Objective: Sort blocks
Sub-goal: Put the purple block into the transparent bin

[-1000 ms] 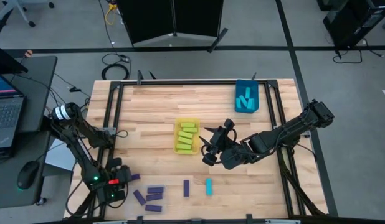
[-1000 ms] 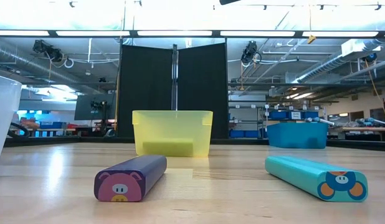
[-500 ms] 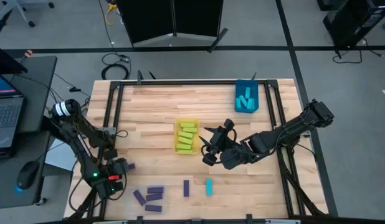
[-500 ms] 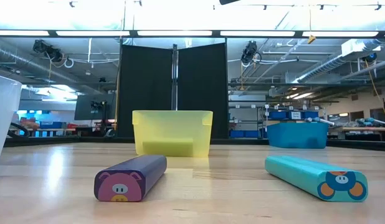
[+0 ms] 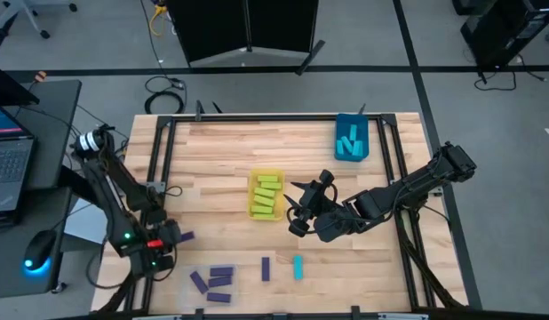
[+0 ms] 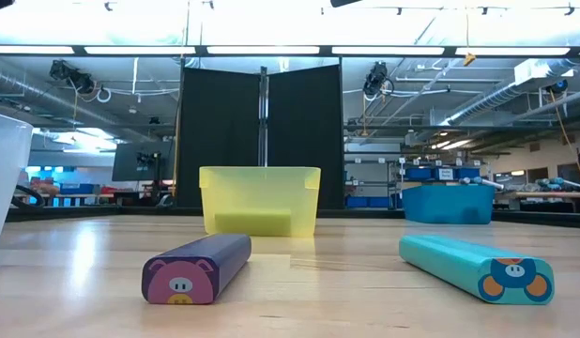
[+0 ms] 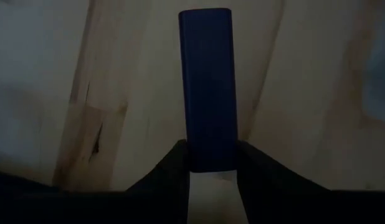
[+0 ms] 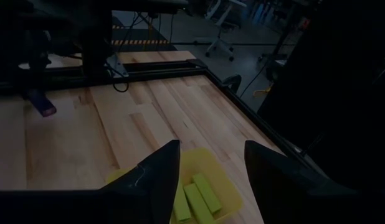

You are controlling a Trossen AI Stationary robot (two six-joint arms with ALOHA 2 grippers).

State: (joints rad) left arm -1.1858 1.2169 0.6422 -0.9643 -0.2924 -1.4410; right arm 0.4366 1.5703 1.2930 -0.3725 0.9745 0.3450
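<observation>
My left gripper [image 5: 166, 242] is over the table's near left part, shut on a purple block [image 5: 184, 236]. More purple blocks [image 5: 219, 283] lie flat near the near edge, with one [image 5: 266, 268] next to a cyan block [image 5: 298, 267]. In the low view these two are the pig-faced purple block [image 6: 196, 269] and the cyan block [image 6: 476, 267]. My right gripper [image 5: 297, 213] hangs open just right of the yellow bin [image 5: 266, 195], touching nothing. Yellow-green blocks [image 8: 195, 198] lie in that bin. My left gripper pinches the purple block at one end [image 7: 210, 160] between its two fingers [image 7: 174, 163]. The block runs straight out past the fingertips, along the fingers. It looks lifted off the wood, its free end [image 5: 187, 236] pointing toward the table's right.
A blue bin [image 5: 352, 138] with cyan blocks stands at the far right. A clear bin [image 6: 7, 174] shows at the low view's left edge. A black frame [image 5: 159, 160] borders the table. Bare wood lies between the bins and the near row of blocks.
My left gripper has moved from the near edge toward the far edge and up, carrying the purple block away from the other purple blocks. The right arm has kept still.
</observation>
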